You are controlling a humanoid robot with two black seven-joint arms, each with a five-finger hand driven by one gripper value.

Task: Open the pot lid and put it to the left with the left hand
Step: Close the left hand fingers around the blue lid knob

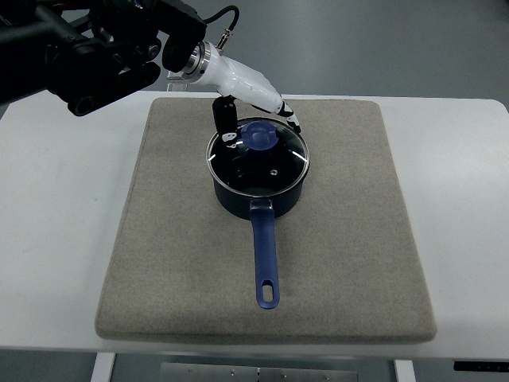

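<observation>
A dark blue pot (258, 195) stands on a grey mat (159, 263), its blue handle (265, 259) pointing toward the front edge. A glass lid (274, 167) with a blue knob (260, 136) sits on the pot. My left hand (261, 127), white with black fingers, reaches in from the upper left and hovers at the back of the lid. Its thumb (226, 119) is left of the knob and the other fingers (291, 119) are right of it, spread apart and not closed on the knob.
The mat lies on a white table (56, 207). The mat has bare room left of the pot (171, 175) and right of it. My black left arm (95, 56) fills the upper left corner.
</observation>
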